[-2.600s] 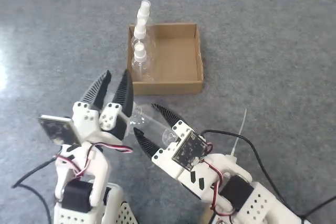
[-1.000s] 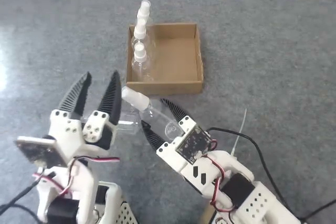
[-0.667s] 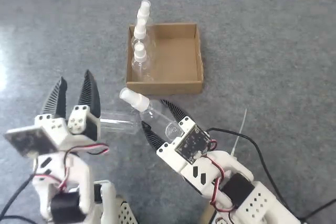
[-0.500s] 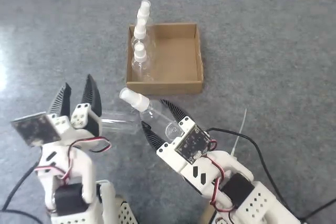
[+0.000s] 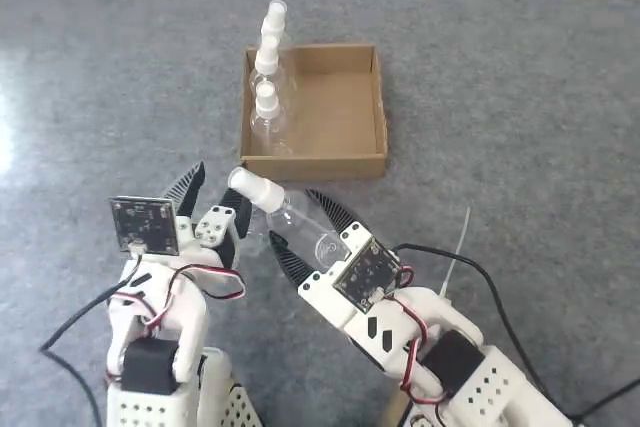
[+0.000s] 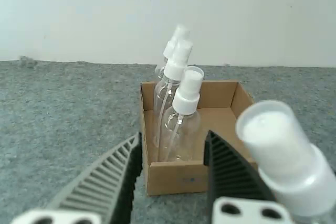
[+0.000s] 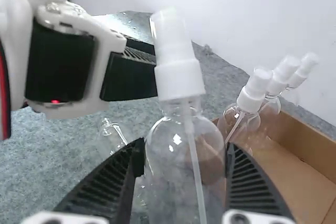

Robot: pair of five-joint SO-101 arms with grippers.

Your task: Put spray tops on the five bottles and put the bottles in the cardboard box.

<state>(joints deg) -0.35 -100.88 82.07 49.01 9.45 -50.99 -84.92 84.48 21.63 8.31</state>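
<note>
The right tool [image 5: 291,217] pinches a tilted bottle [image 7: 176,153] with its spray top [image 5: 252,190] on. The left tool [image 6: 174,137] is spread just beside that top. An uncapped bottle [image 7: 112,130] lies on the worktop [image 5: 520,97] nearby. Farther off, the box [image 5: 345,163] holds three capped bottles [image 5: 268,122] along one wall. The left arm has swung back in toward the held bottle.
</note>
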